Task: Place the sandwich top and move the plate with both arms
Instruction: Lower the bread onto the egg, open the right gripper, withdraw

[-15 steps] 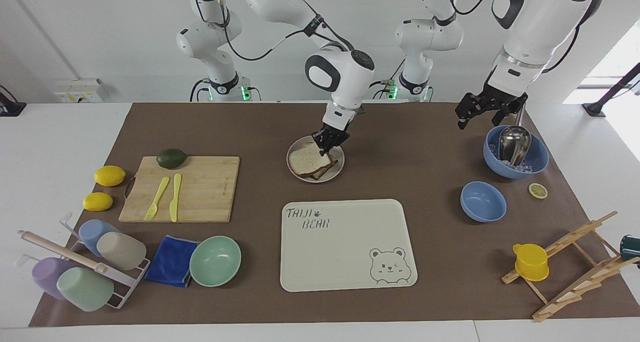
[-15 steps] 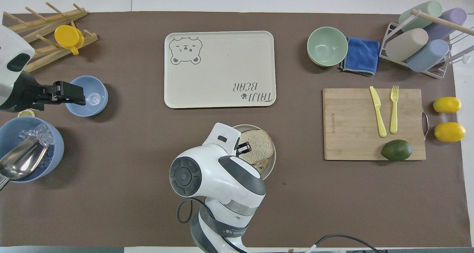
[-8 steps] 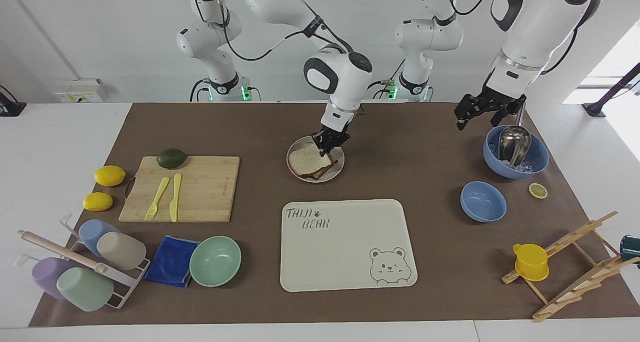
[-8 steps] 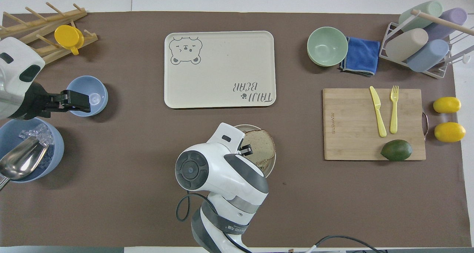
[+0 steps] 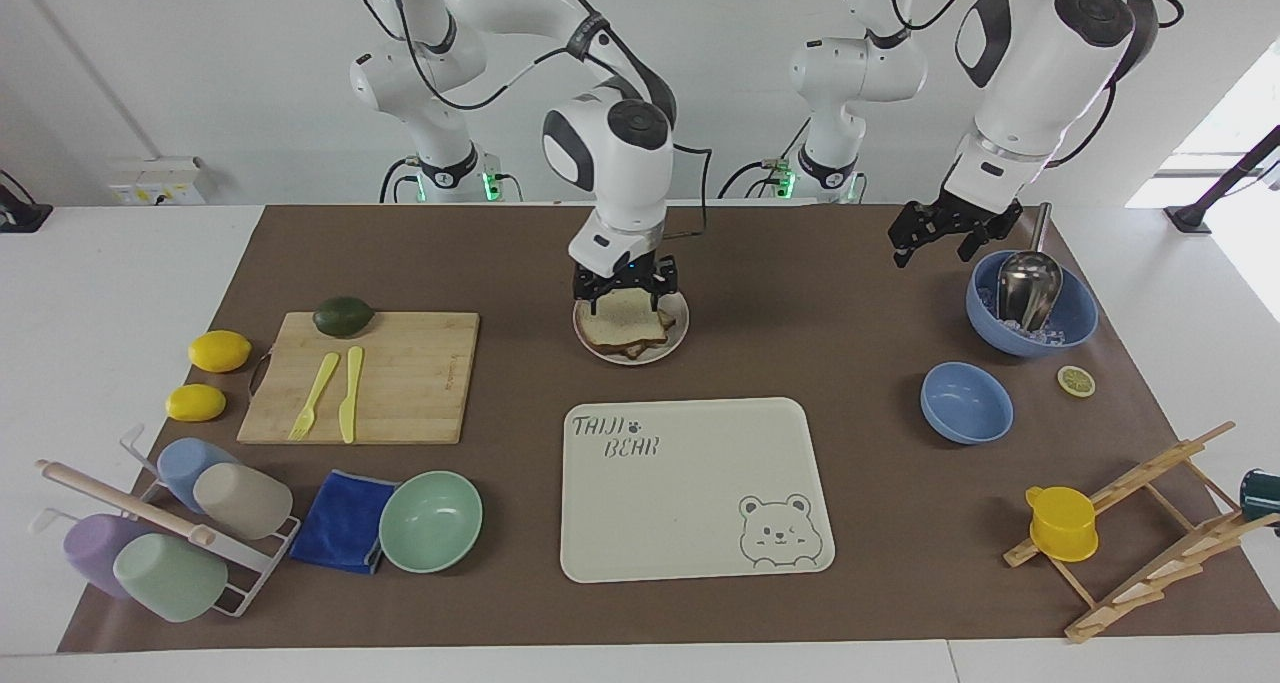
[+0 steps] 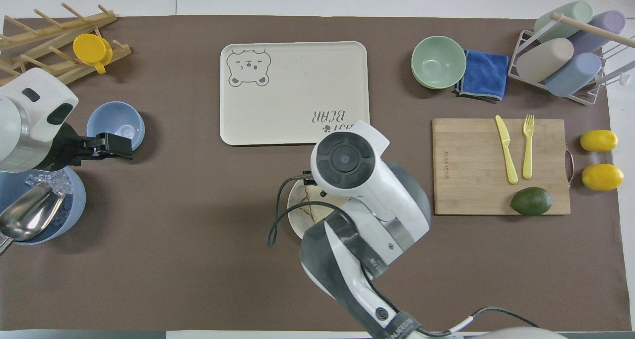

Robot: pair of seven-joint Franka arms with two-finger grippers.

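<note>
The sandwich top (image 5: 625,315) lies flat on a lower slice on the small round plate (image 5: 681,325), in the middle of the table on the robots' half. My right gripper (image 5: 625,298) points straight down over the plate's tray-side edge. Its fingers are spread, one at each side of the bread, and hold nothing. In the overhead view the right arm covers most of the sandwich, and only the plate's edge (image 6: 296,219) and part of the bread show. My left gripper (image 5: 930,248) hangs open and empty in the air beside the large blue bowl (image 5: 1085,313). It also shows in the overhead view (image 6: 126,148).
The cream bear tray (image 5: 690,443) lies just farther from the robots than the plate. The large blue bowl holds ice and a metal scoop (image 5: 1025,283). A small blue bowl (image 5: 965,403) is at the left arm's end, a cutting board (image 5: 400,383) with cutlery and an avocado at the right arm's.
The right arm has swung its wrist round, and its gripper has turned to point straight down over the plate with fingers spread. The left gripper has drifted a little toward the table's middle.
</note>
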